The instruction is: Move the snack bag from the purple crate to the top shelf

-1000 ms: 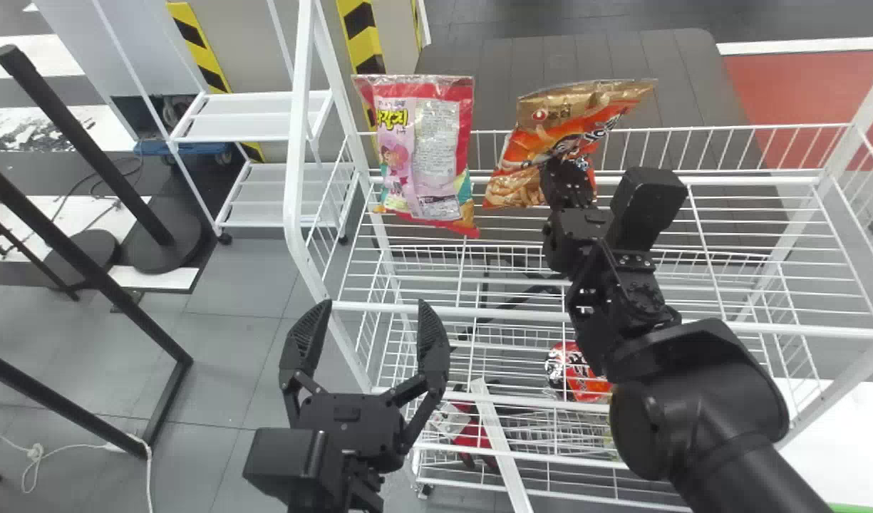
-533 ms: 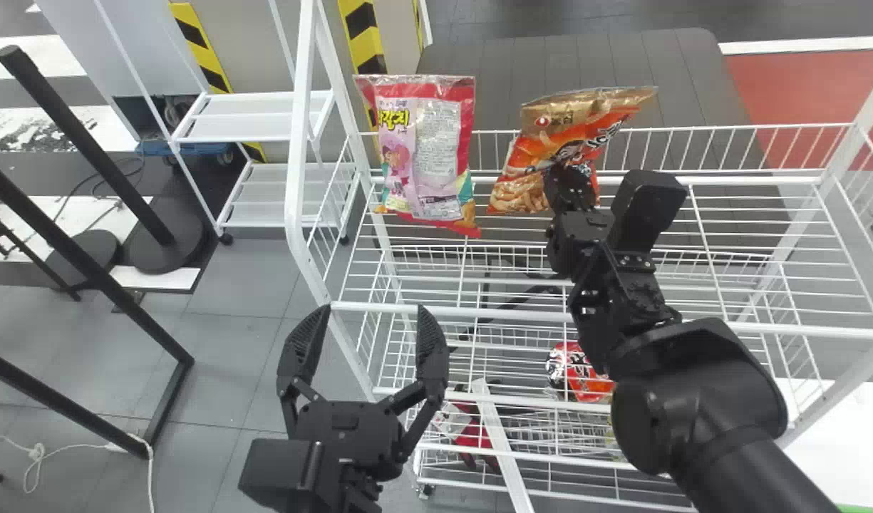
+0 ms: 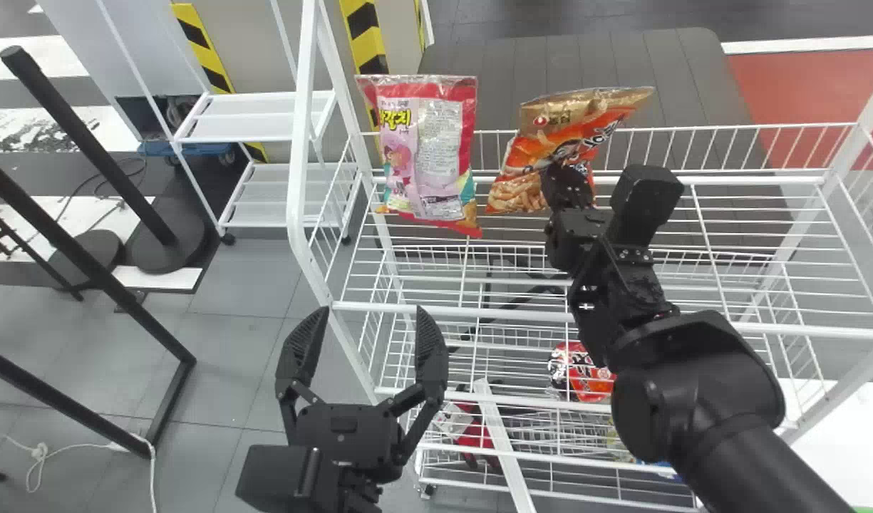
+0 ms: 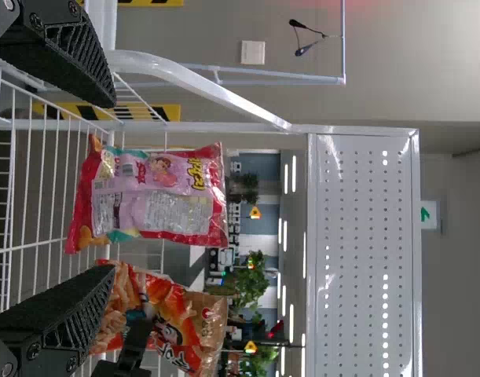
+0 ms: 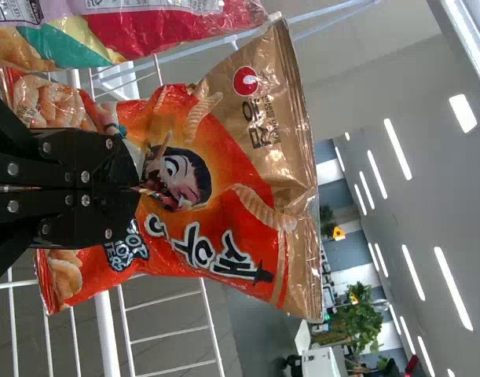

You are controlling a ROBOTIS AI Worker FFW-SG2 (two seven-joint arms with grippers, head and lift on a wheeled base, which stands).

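Orange snack bag [image 3: 546, 153] clamped in right gripper [image 3: 568, 177] — left gripper [image 3: 372, 311] (near the rack [image 3: 479, 311]) wide open.

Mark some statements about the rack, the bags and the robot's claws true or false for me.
1. The right claw grips the orange snack bag. True.
2. The left claw is shut. False: it is open, with nothing between its fingers.
3. In the head view, the pink bag is left of the orange snack bag. True.
4. The pink bag lies flat. False: it is upright.
5. A red packet lies lower in the white rack. True.
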